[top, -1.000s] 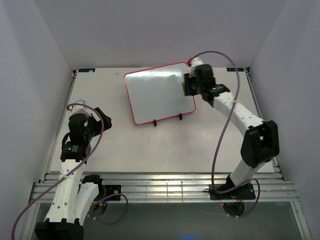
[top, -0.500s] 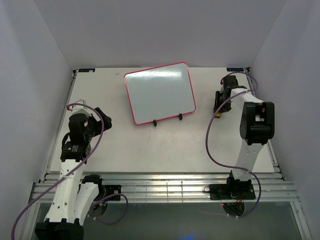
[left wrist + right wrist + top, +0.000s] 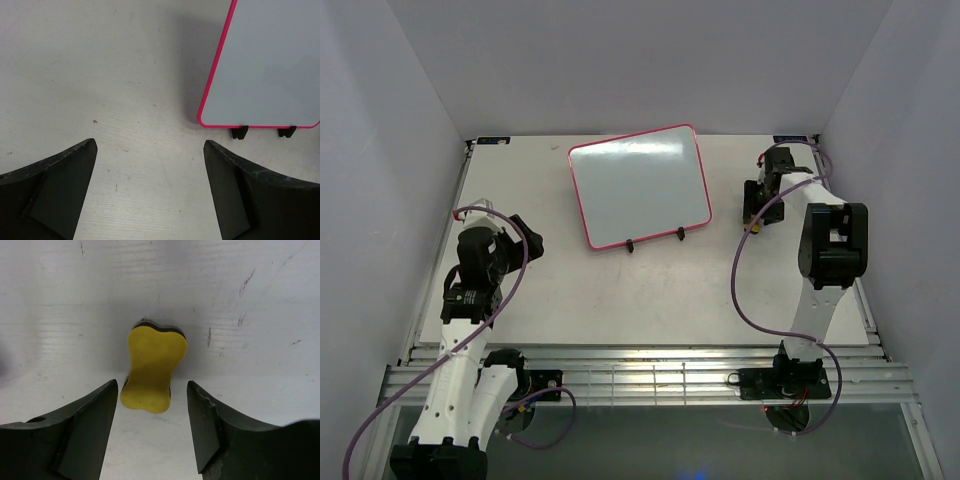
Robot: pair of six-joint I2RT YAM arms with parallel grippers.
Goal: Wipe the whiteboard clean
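Pale lavender walls close in a white table (image 3: 650,290), with both arm bases at its near edge. The whiteboard (image 3: 640,185) stands toward the back, left of centre, propped at a tilt on a black wire stand (image 3: 631,246). It has a pink-red frame and a plain pale face.

The top view places the left gripper (image 3: 150,150) low over the left side of the table, well apart from the board, but it does not show how the jaws stand. The left wrist camera does: the two dark fingers are spread wide over bare tabletop with nothing between them. The board's lower left corner and two stand feet sit ahead to the right.

From above, the right gripper (image 3: 755,200) points down at the table just right of the board, and a bit of yellow shows beneath it. The right wrist camera shows a yellow eraser (image 3: 152,370) with a dark underside lying on the scuffed surface. It sits between the parted fingertips, with a sliver of table visible on either side.
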